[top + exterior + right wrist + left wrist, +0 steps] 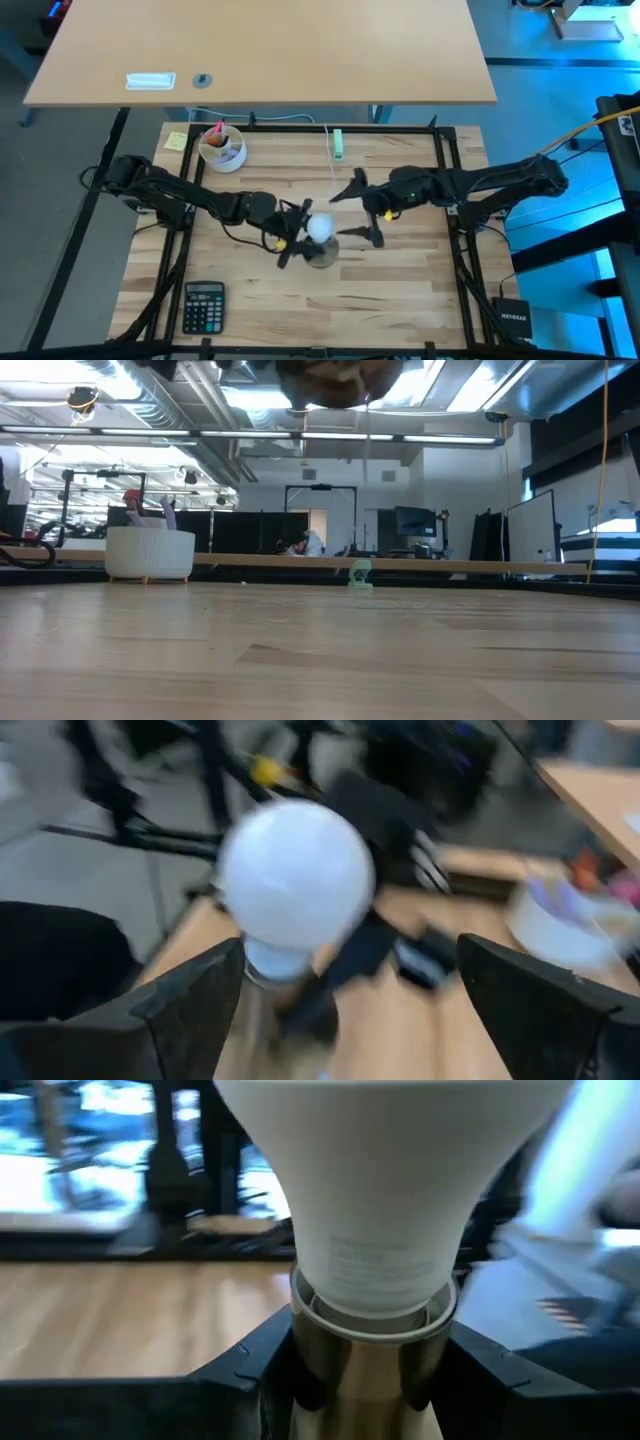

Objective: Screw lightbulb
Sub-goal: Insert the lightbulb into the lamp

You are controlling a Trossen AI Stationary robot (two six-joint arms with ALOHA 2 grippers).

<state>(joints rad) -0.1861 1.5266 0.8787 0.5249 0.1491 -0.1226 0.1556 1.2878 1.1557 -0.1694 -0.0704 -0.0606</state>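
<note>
The white lightbulb (320, 228) stands head up, its narrow base set in a brass-coloured socket (370, 1370). My left gripper (297, 238) reaches in from the table's left and is shut on that socket. The socket's round grey foot (322, 256) hangs above the table, seen from below at the top of the low view (340, 378). My right gripper (358, 210) stands open just right of the bulb. In the right wrist view the bulb's round head (295, 875) lies ahead between its spread fingers, untouched. My left gripper pinches the socket's brass shell (345, 1375) between its two fingers (250, 1370), just below the bulb's neck. The fingers come in about level from the table's left. The socket stands upright with the bulb on top, lifted clear of the table.
A white cup (222, 148) with pens stands at the far left beside a yellow note (176, 141). A small green thing (338, 145) lies at the far middle. A calculator (204, 305) lies near the front left. Bare wood lies between them.
</note>
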